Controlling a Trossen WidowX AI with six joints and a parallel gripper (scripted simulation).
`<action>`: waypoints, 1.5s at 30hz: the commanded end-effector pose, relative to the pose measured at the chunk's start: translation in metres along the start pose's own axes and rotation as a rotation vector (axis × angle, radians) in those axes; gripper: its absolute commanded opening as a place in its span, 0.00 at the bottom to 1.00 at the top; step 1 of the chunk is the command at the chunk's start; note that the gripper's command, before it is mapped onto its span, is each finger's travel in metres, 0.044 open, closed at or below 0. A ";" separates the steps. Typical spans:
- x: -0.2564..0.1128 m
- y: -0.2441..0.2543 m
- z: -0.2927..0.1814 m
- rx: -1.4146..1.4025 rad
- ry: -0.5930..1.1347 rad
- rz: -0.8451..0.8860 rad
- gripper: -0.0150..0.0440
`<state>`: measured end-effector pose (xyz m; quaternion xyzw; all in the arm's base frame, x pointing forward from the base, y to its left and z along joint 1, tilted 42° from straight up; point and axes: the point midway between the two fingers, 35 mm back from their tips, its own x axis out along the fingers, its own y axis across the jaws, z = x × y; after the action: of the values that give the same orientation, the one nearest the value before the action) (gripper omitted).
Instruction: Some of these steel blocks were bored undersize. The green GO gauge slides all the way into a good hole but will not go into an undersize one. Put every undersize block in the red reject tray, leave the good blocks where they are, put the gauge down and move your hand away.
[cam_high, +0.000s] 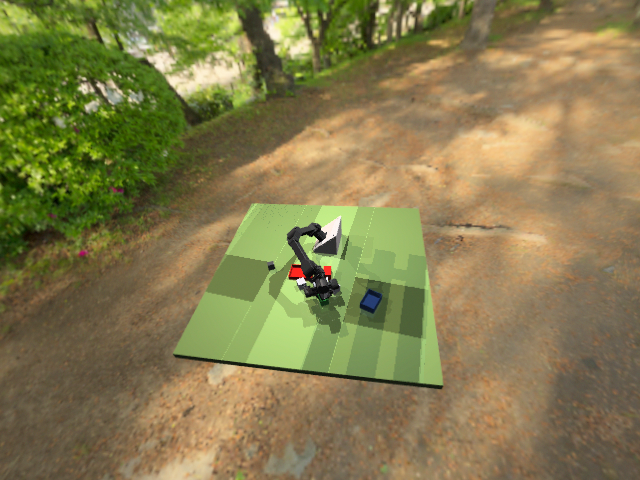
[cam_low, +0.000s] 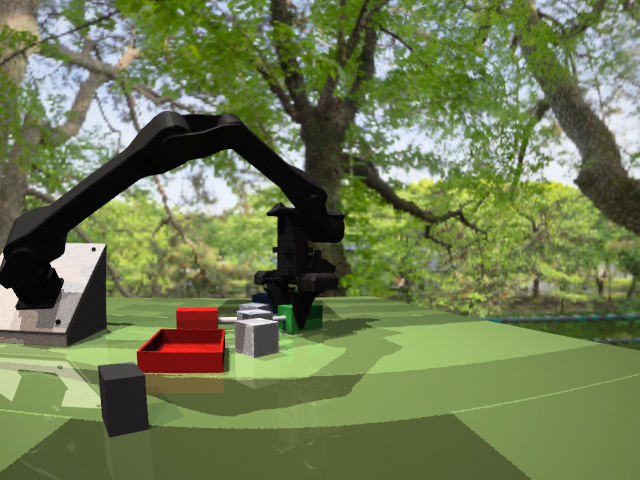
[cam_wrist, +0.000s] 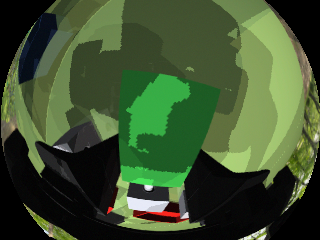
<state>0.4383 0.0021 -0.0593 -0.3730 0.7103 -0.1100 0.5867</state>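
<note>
Item: one gauge (cam_high: 324, 301) (cam_low: 313, 318) (cam_wrist: 160, 125), green handle, low over the tabletop (cam_high: 281, 333) (cam_low: 465, 392) (cam_wrist: 270, 105) and on the far side of the blocks from the arm's base. Whether it touches the surface cannot be told.

Item: one claw (cam_high: 323, 296) (cam_low: 300, 319) (cam_wrist: 156, 138), black, pointing down, clamped on the green handle.

Item: one pale pin, between the handle and the middle block (cam_low: 253, 313) (cam_wrist: 147, 201); depth of entry, if any, cannot be told.

Items: steel blocks, three, in a row. The near block (cam_high: 301, 282) (cam_low: 256, 338) stands nearest the exterior view; the middle block is behind it; the far block (cam_low: 254, 306) (cam_wrist: 82, 137) is mostly hidden in that view.

Item: one red block (cam_high: 327, 270) (cam_low: 196, 317) (cam_wrist: 152, 215), on the base side of the row, a pale rod (cam_low: 227, 320) projecting from it toward the steel blocks.

Item: one red tray (cam_high: 295, 272) (cam_low: 180, 362), open-topped, beside the row; no steel block shows above its rim.

Item: one dark block (cam_high: 270, 266) (cam_low: 124, 400), upright, apart from the tray.

Item: one blue tray (cam_high: 370, 309) (cam_low: 262, 298) (cam_wrist: 37, 45), on the other side of the claw from the dark block.
</note>
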 end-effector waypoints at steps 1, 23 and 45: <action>-0.003 -0.003 -0.001 0.000 -0.006 -0.006 0.25; -0.003 -0.002 -0.009 0.000 -0.005 -0.006 0.25; -0.002 -0.003 -0.019 0.000 -0.005 -0.006 0.25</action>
<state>0.4218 -0.0032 -0.0538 -0.3730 0.7107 -0.1101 0.5861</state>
